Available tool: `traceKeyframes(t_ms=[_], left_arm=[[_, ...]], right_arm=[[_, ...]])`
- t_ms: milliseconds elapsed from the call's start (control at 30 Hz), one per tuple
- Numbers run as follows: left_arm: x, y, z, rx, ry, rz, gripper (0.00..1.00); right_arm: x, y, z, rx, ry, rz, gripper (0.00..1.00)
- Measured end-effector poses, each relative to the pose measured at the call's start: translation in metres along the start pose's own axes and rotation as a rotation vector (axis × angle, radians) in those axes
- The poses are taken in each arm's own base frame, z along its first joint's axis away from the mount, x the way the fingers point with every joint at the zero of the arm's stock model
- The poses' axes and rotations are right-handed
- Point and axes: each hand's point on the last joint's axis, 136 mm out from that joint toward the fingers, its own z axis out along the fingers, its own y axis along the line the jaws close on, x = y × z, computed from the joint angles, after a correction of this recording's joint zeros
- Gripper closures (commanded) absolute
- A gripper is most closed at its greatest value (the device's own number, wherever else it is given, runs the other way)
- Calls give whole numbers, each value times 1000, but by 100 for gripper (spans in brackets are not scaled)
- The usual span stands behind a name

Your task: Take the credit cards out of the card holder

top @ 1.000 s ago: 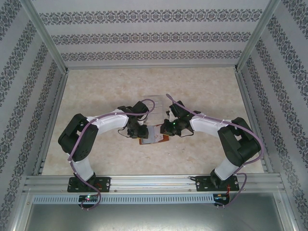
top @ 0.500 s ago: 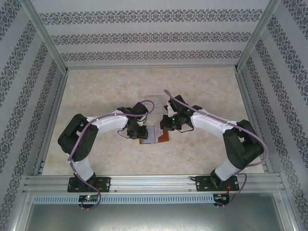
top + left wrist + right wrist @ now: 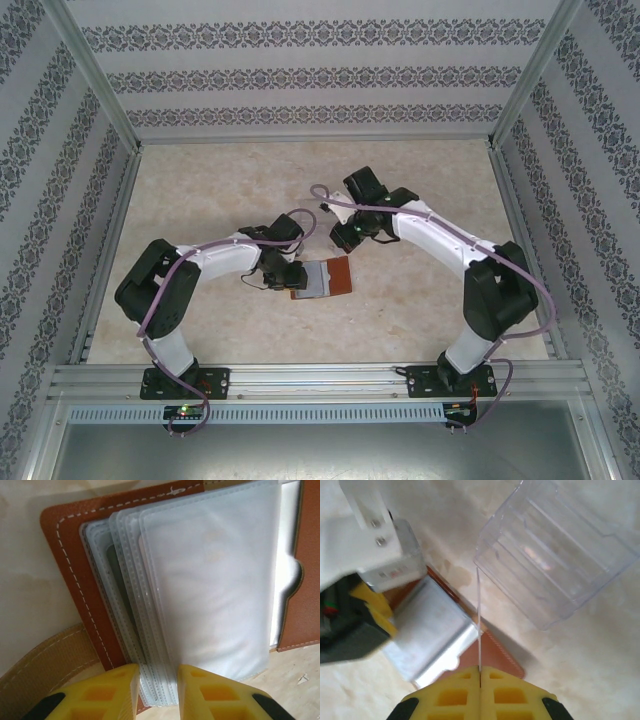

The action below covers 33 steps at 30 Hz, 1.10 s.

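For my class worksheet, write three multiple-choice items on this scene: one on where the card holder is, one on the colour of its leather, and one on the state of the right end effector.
1. Where is the card holder?
A. On the table, near its middle
B. At the table's far right corner
C. Lifted clear of the table

2. What colour is its leather?
A. Black
B. Reddish-brown
C. Green

3. What state is the right end effector in?
A. Wide open
B. Shut on nothing
C. Shut on a thin card seen edge-on

Answers:
1. A, because the top view shows it lying open near the middle of the table.
2. B, because the stitched border is reddish-brown in both wrist views.
3. C, because the right wrist view shows the yellow fingers pressed together with the card's edge rising from between them.
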Motion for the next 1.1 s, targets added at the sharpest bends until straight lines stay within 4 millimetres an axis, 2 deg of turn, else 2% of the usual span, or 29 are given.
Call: traceKeyframes(t_ms=[233,467,833,1100], left_arm=[[0,0,1,35,-29,-25,74],[1,-1,1,58,-47,-41,76],[1,-1,1,67,-54,-46,76],[1,0,1,69,-53,-60,76]], right_arm=[[-2,-23,-2,11,77,-292,100],[-24,-33,7,-24,124,-501,100],[-47,-43,23,-77,177,-628,100],[-46,-45,38,-137,225,-641,100]])
